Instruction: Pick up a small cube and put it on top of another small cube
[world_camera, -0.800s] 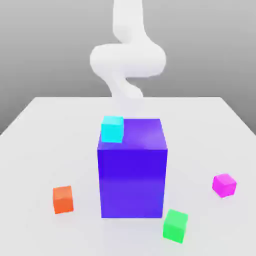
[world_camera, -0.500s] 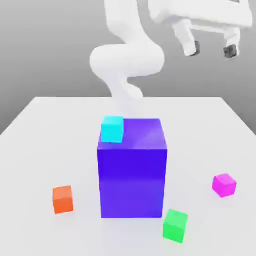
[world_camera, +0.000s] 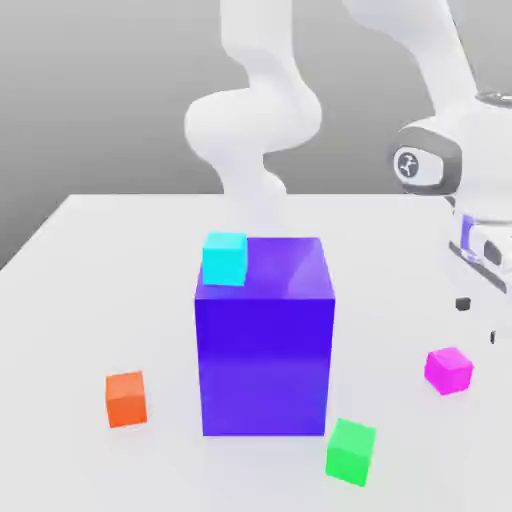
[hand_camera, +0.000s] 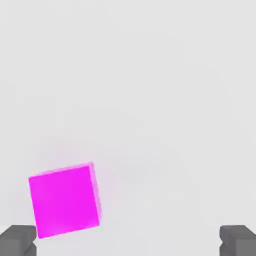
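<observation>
White table, glossy magenta small cube

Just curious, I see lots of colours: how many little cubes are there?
4. The cyan cube sits atop the big blue block; the orange cube, green cube and magenta cube lie on the table. Others may hide behind the block.

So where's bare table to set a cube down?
Free: behind the blue-violet block, and between it and the magenta cube. Tighter in front: orange-red cube, green cube. The open tool hovers by the magenta one.
</observation>
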